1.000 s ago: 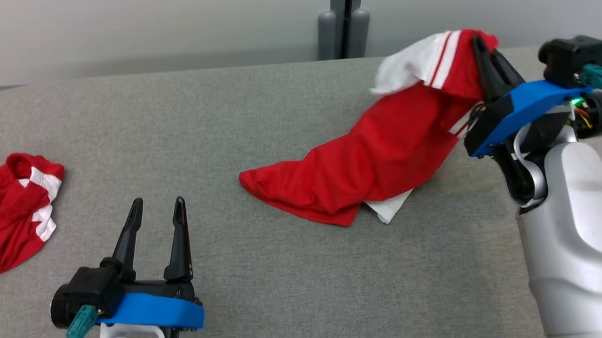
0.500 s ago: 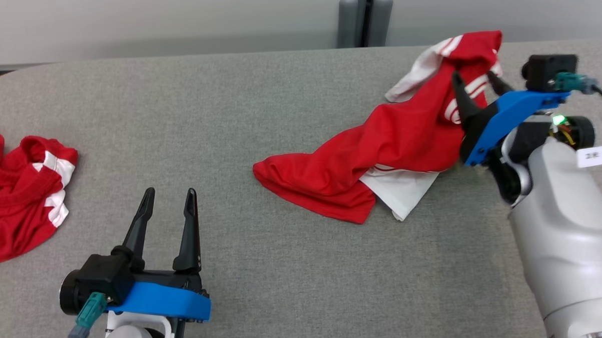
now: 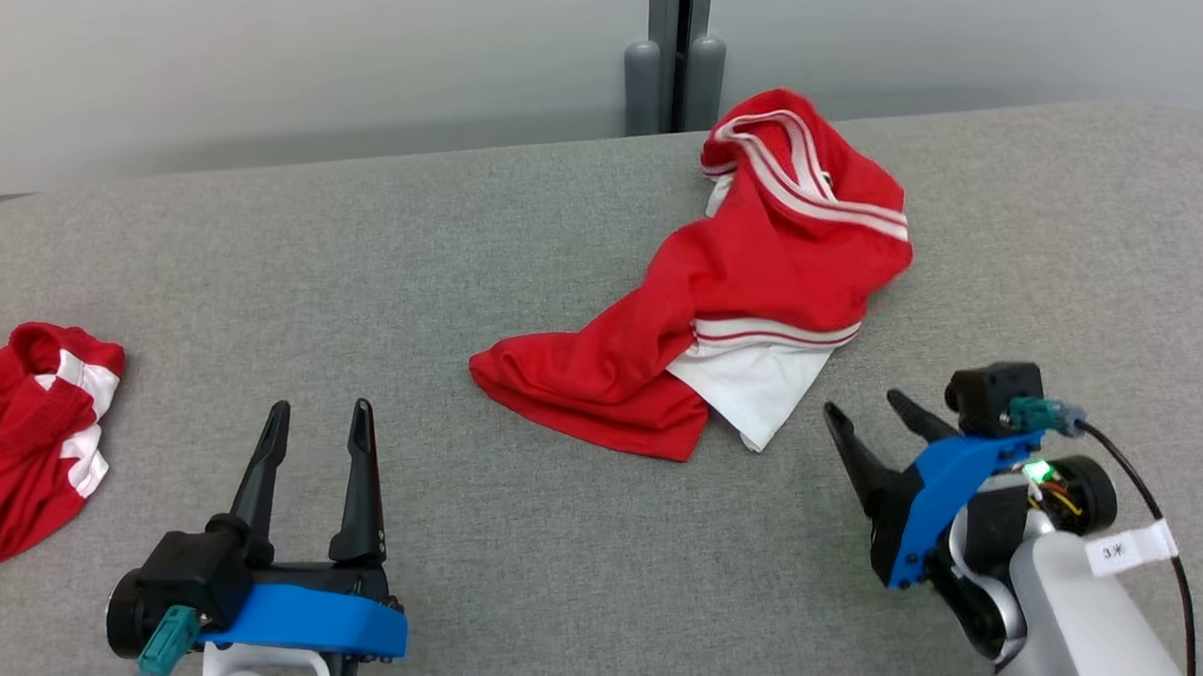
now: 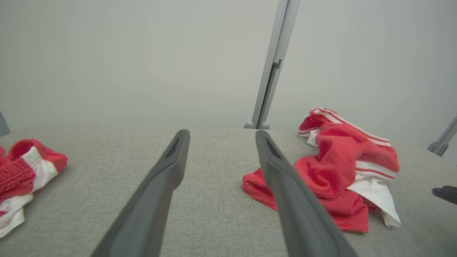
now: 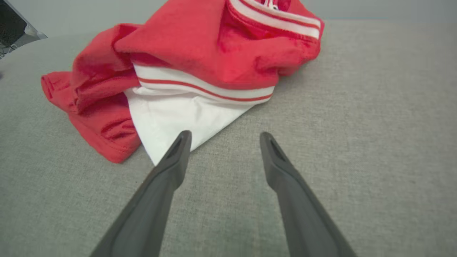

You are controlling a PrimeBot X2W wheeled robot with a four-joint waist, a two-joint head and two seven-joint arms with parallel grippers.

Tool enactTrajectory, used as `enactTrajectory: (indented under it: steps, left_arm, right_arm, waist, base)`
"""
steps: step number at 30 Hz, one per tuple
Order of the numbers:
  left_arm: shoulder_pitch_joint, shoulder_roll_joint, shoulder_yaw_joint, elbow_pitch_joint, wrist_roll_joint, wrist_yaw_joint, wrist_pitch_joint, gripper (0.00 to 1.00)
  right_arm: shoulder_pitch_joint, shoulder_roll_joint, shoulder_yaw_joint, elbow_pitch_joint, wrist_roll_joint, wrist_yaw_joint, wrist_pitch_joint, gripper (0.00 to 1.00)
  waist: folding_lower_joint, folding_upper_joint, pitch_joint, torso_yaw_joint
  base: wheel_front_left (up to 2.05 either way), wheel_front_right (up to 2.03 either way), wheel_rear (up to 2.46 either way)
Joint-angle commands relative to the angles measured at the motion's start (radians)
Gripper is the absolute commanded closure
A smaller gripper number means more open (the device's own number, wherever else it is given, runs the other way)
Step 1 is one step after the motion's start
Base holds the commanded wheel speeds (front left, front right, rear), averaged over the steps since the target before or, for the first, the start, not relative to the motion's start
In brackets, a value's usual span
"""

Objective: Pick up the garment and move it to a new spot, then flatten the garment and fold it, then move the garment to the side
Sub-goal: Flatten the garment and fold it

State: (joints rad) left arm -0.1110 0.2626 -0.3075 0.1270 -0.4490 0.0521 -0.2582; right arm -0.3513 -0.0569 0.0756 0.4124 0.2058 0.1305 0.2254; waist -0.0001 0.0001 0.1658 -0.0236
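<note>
Nearest you, along the near edge of the bench (image 3: 571,599), both grippers are empty. The left gripper (image 3: 320,408) has its fingers parted and aimed at the far edge. The right gripper (image 3: 861,404) is spread about as wide and grips nothing.

The garment (image 3: 759,272) lies just beyond the right gripper and a little to its left, on the middle of the bench. Its white panel (image 3: 759,393) comes to a corner pointing back at that gripper, close by its left fingertip in the right wrist view. From there the long axis runs on a slant, from the red hem at near-left up to the striped collar near the far edge.

Your right arm is clearly the nearer one. A second red garment (image 3: 34,428) sits well apart at the left edge.
</note>
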Motion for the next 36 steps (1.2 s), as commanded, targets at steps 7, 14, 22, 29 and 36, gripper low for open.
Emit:
enactTrajectory:
  steps: [7, 14, 22, 29, 36]
  left_arm:
    - [-0.038, 0.013, -0.006, -0.004, 0.010, -0.012, -0.004, 0.00]
    - [-0.059, 0.007, -0.017, 0.009, 0.012, -0.021, -0.004, 0.00]
    - [-0.067, -0.001, -0.028, 0.029, 0.010, -0.027, -0.006, 0.00]
    - [-0.045, -0.001, -0.017, 0.038, 0.002, -0.022, -0.007, 0.00]
    - [-0.019, 0.003, -0.008, 0.035, 0.000, -0.019, -0.007, 0.00]
  right_arm:
    - [0.007, 0.006, 0.013, 0.021, 0.093, 0.001, 0.020, 0.00]
    - [-0.112, 0.006, -0.010, 0.230, 0.145, 0.001, 0.005, 0.00]
    - [-0.254, 0.007, 0.044, 0.451, 0.151, 0.001, -0.078, 1.00]
    - [-0.299, 0.005, 0.072, 0.489, 0.156, 0.001, -0.179, 1.00]
    - [-0.285, 0.005, 0.088, 0.417, 0.139, 0.001, -0.268, 1.00]
  waist:
    - [0.0001, -0.0001, 0.043, 0.029]
    - [0.0001, -0.0001, 0.066, 0.062]
    - [0.0001, -0.0001, 0.067, 0.087]
    - [0.0001, -0.0001, 0.047, 0.070]
    - [0.0001, -0.0001, 0.006, 0.025]
  base:
    - [0.00, 0.00, 0.00]
    - [0.00, 0.00, 0.00]
    - [0.00, 0.00, 0.00]
    - [0.00, 0.00, 0.00]
    - [0.00, 0.00, 0.00]
